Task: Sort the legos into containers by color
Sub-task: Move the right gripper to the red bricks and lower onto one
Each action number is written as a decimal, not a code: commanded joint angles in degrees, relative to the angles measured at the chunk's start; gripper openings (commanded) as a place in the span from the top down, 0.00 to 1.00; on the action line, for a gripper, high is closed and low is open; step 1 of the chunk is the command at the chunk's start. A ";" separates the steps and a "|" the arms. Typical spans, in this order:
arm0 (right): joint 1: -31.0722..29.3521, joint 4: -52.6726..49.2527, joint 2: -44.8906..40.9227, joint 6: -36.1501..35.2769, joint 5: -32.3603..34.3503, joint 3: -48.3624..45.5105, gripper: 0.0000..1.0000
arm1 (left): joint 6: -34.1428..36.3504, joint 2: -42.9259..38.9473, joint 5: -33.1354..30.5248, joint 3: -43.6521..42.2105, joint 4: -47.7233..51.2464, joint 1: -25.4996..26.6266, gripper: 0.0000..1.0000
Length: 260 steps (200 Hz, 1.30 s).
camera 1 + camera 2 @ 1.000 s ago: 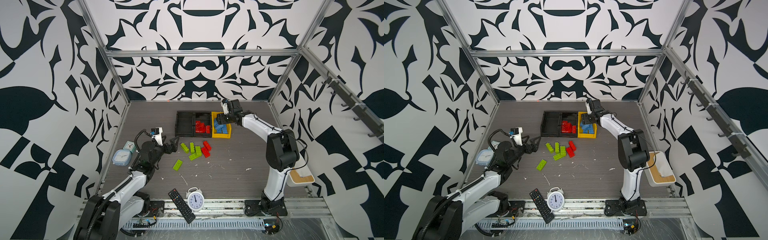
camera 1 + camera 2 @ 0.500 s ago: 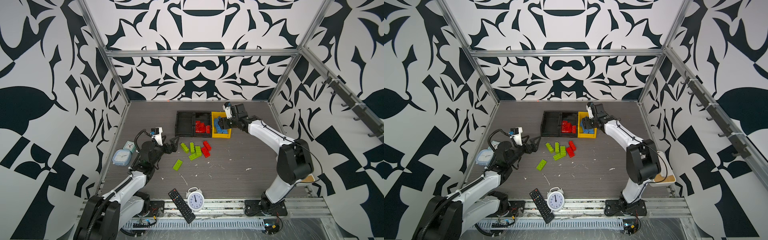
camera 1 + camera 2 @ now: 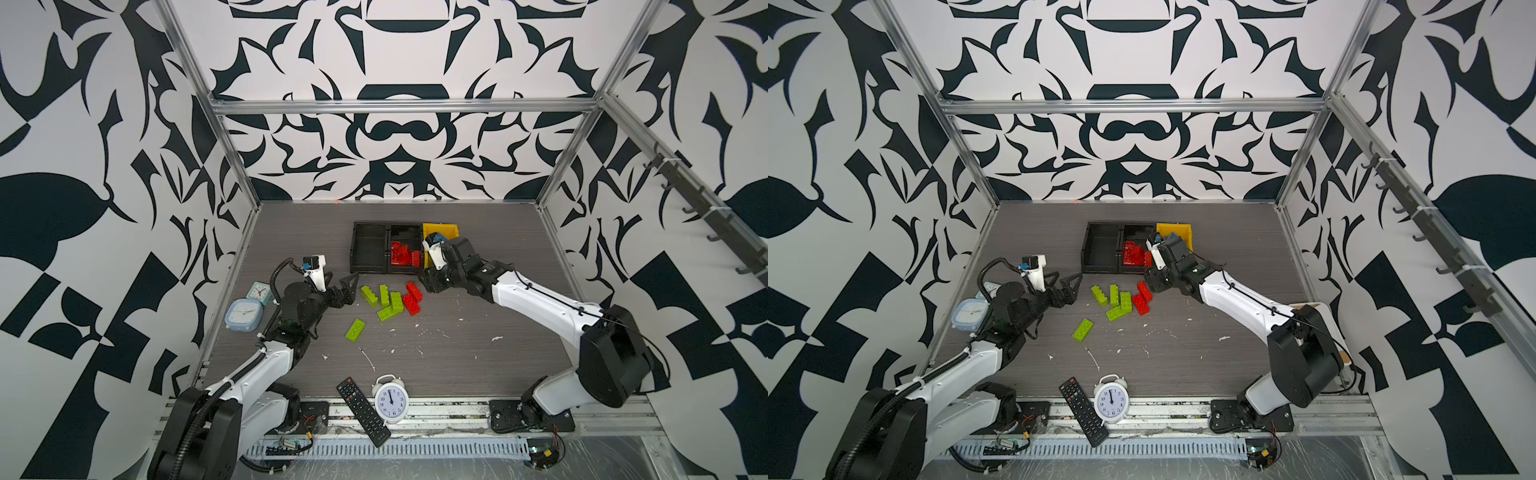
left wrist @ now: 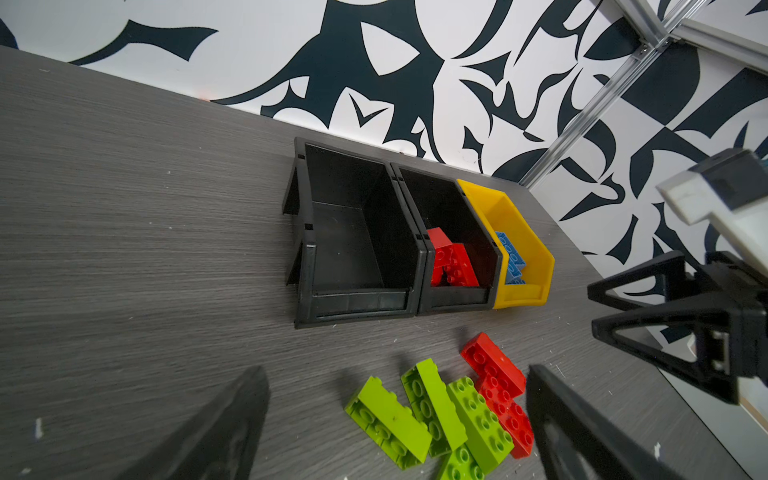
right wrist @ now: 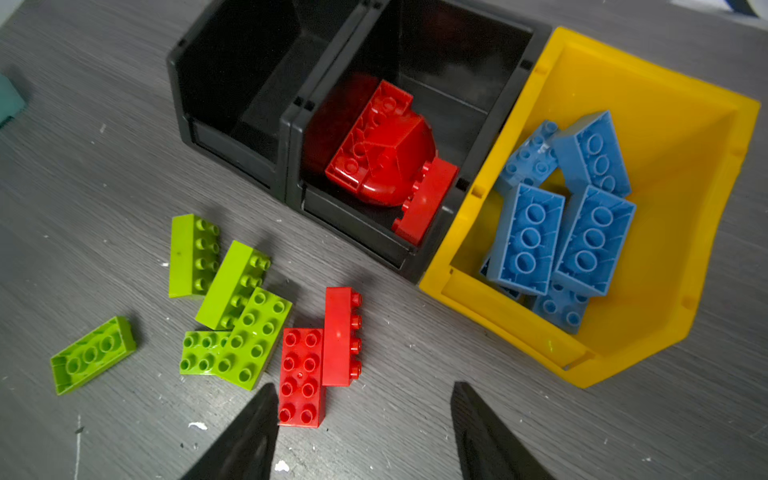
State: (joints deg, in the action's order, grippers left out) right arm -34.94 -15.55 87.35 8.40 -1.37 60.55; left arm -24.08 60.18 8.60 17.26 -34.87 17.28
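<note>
– So, who's nearer the two loose red studded plastic bricks [image 5: 343, 336] lying before the middle black bin [image 5: 457, 45]?
– Right gripper [image 5: 361, 432], jaws apart and empty; bricks point lengthwise away from it, offset toward one jaw. Left gripper [image 3: 341, 281] gapes wide, empty.

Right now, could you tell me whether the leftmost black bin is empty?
Empty: the leftmost black bin shows only its bare floor in both wrist views, with nothing inside.

B&w patterned walls [image 3: 291, 54]; grey wood-grain tabletop [image 3: 478, 370]
</note>
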 commanded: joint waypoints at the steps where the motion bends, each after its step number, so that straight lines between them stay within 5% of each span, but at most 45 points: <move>1: -1.58 1.88 1.04 0.80 2.29 0.79 0.31 | -1.98 1.94 -0.71 -0.12 -1.82 0.21 0.01; 38: -2.65 1.92 3.51 0.83 1.93 1.08 0.31 | -4.66 4.52 4.15 1.48 -2.66 0.21 0.01; 131: -2.70 4.12 9.20 3.27 1.07 2.65 0.32 | 1.09 -3.26 2.05 0.11 4.15 0.21 0.01; 260: -3.47 4.94 16.21 5.21 0.84 5.28 0.47 | 1.31 -3.05 2.17 0.04 4.12 0.21 0.01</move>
State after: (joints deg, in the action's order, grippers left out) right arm -38.04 -11.62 103.24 12.78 -1.21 64.14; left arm -23.09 57.08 10.72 17.30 -30.96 17.28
